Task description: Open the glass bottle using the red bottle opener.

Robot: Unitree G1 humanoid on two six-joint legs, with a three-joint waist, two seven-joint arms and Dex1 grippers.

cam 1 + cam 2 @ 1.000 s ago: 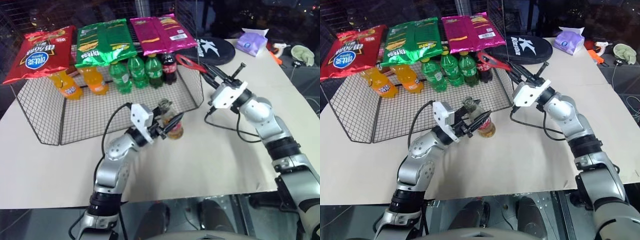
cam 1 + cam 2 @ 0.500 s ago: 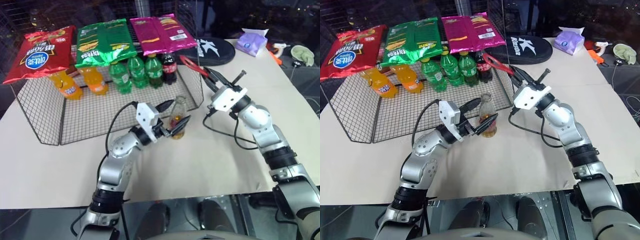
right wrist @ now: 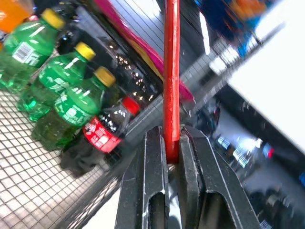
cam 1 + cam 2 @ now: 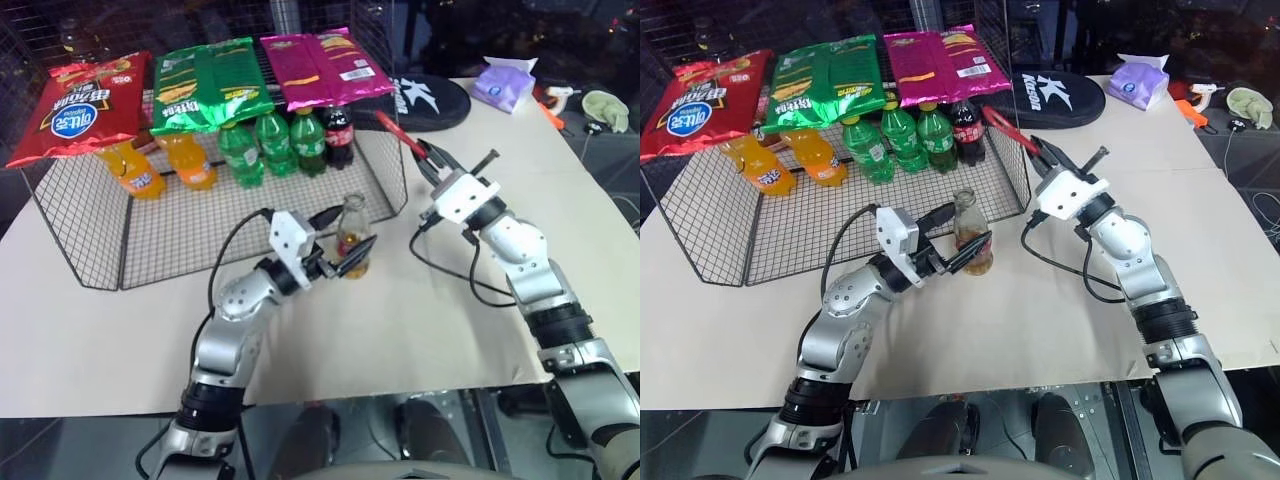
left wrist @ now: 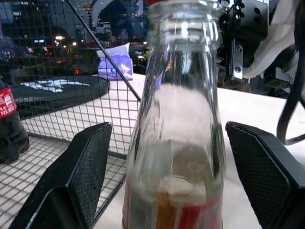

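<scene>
The glass bottle [image 4: 352, 236] stands upright on the table by the wire basket's front right corner, clear, with a red label and amber liquid low inside. My left gripper [image 4: 352, 230] is open around it. In the left wrist view the bottle [image 5: 176, 143] rises between the two fingers [image 5: 71, 181], with a gap on each side. To the bottle's right and higher up, my right gripper [image 4: 430, 160] is shut on the red bottle opener [image 4: 395, 128], which points up and away toward the basket. The right wrist view has the opener's handle [image 3: 171, 71] clamped edge-on in that gripper [image 3: 174, 143].
The wire basket [image 4: 90, 215] holds orange soda bottles [image 4: 165, 160], green bottles [image 4: 270, 140] and a cola bottle [image 4: 338, 130], with snack bags [image 4: 210, 85] on its top. A black bag [image 4: 425, 98] and a purple tissue pack [image 4: 503, 82] lie at the back right.
My left gripper let go of the bottle and opened; the bottle, tilted before, now stands upright. My right gripper rolled with the opener and sank slightly to the right.
</scene>
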